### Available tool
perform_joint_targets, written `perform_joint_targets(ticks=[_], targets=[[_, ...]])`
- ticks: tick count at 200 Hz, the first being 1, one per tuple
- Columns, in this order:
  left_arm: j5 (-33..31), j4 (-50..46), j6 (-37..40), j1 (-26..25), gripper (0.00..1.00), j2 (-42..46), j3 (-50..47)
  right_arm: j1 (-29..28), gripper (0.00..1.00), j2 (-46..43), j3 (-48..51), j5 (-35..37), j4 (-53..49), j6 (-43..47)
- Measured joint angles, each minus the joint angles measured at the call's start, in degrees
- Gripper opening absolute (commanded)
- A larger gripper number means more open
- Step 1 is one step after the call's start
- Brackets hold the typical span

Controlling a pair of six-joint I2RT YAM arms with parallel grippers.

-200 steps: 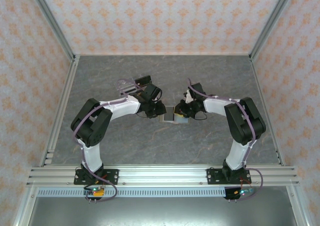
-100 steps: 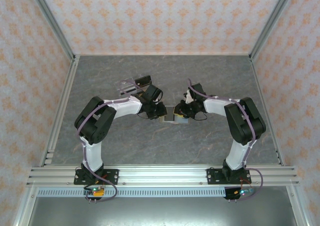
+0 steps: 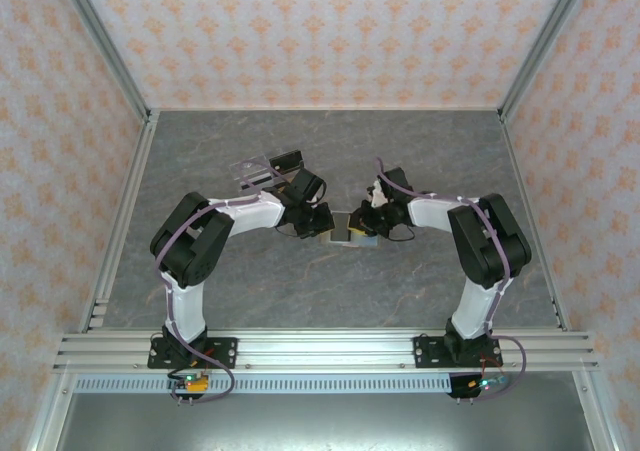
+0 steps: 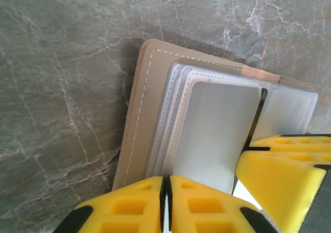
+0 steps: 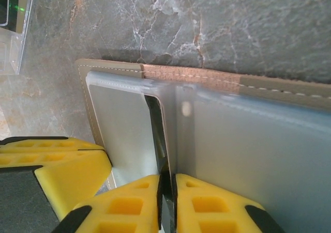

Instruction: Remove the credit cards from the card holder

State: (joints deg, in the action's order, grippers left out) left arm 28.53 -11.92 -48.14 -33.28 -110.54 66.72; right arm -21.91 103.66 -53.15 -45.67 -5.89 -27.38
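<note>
1. The card holder (image 4: 147, 119) lies open on the grey marble table (image 4: 57, 88), midway between the two arms, with its clear sleeves (image 4: 217, 129) facing up
2. The left end effector (image 4: 166, 180) is clenched, its yellow fingers pressed together over the near edge of the sleeves; I cannot tell whether anything is pinched
3. The right end effector (image 5: 166, 177) is clenched on a sleeve edge by the fold
4. Both end effectors crowd over the card holder, almost touching
5. A clear plastic tray (image 3: 252, 171) sits near, behind the left arm's wrist
</note>
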Motion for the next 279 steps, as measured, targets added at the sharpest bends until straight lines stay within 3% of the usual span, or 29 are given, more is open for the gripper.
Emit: perform_joint_targets(ticks=[47, 182, 279], targets=[[-0.04, -0.02, 0.00, 0.02, 0.10, 0.02, 0.00, 0.59, 0.00, 0.00, 1.05, -1.09, 2.10, -1.11], [-0.70, 1.03, 0.00, 0.00, 0.17, 2.40, -3.17, 0.98, 0.00, -2.71, 5.84, -4.33, 5.81, -4.74], [-0.72, 0.92, 0.02, 0.02, 0.19, 3.41, -3.89, 1.53, 0.00, -4.66, 7.06, -2.08, 4.92, -4.96]])
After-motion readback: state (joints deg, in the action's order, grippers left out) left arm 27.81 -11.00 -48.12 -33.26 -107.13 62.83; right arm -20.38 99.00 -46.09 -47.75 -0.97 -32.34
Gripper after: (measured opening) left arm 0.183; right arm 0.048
